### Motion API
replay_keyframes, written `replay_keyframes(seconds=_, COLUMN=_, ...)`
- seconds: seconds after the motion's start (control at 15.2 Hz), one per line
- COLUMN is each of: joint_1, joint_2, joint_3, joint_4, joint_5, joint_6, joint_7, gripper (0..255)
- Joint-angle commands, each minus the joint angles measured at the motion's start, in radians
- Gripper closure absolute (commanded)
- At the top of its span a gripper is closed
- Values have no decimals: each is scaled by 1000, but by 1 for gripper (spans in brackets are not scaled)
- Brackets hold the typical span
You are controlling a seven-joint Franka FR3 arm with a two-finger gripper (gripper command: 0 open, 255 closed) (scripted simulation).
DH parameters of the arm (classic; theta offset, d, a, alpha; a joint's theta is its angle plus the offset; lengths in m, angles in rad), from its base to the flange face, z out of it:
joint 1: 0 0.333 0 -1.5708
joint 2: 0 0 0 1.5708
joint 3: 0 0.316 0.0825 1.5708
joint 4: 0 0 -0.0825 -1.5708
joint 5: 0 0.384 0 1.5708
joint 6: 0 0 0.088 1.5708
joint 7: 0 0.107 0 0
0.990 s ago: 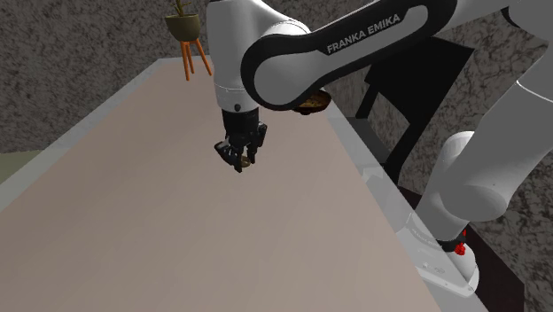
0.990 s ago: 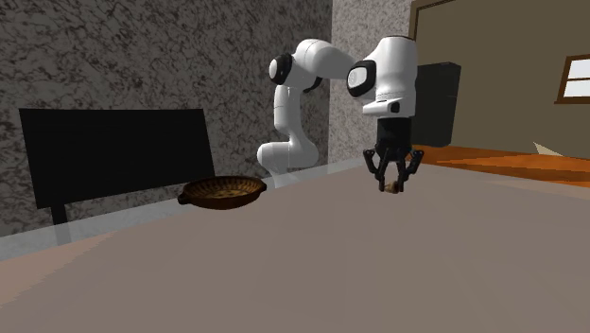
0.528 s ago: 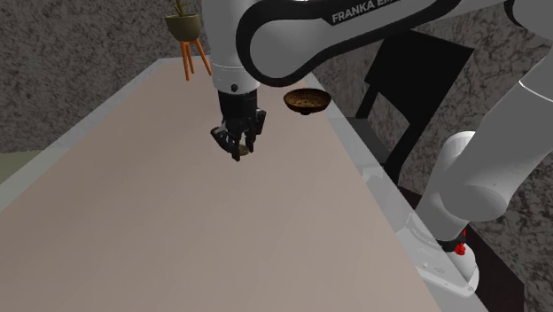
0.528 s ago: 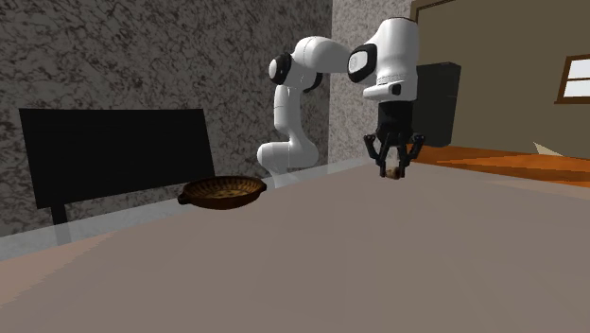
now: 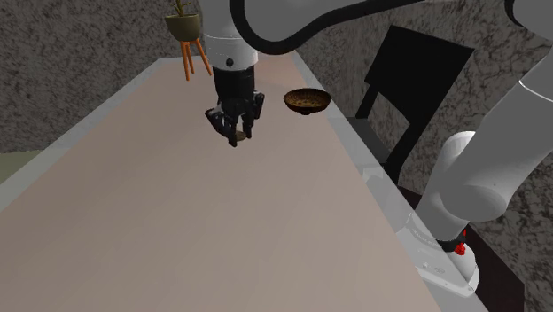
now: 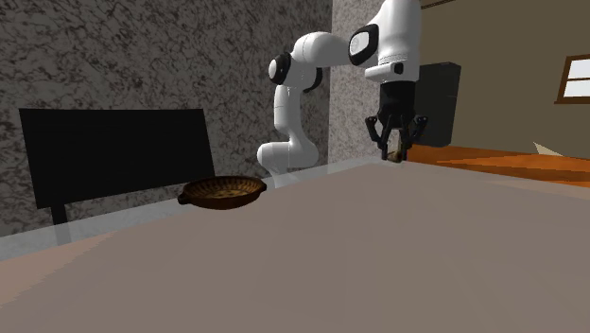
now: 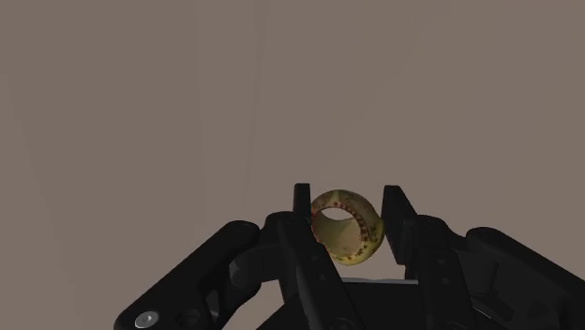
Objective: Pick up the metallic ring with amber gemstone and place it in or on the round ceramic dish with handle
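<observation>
Clasping the yellowish ring (image 7: 348, 227) between its narrowly parted fingers (image 7: 302, 211), the black gripper (image 7: 349, 202) hangs clear above the grey-brown tabletop (image 5: 159, 230). The white arm (image 5: 226, 40) comes down from overhead, hand pointing straight down. The brown dish (image 5: 307, 100) sits apart, toward the shoulder view's right, near the table's edge.

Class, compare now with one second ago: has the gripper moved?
Yes. In the second exterior view the gripper, shut on the ring, has risen: it was about level with the brown dish and now hangs above it.
</observation>
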Motion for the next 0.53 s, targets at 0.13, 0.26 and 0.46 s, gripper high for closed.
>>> replay_keyframes(seconds=0.13, joint_1=-2, joint_2=4, joint_3=-3, joint_4=61, joint_5=-2, joint_6=-58, joint_7=-2, gripper=255)
replay_keyframes(seconds=0.26, joint_1=-10, joint_2=-12, joint_3=-21, joint_4=54, joint_5=3, joint_6=-66, joint_7=-29, gripper=255)
replay_keyframes(seconds=0.46, joint_1=-33, joint_2=-55, joint_3=-75, joint_4=7, joint_5=12, joint_6=-61, joint_7=-110, gripper=255)
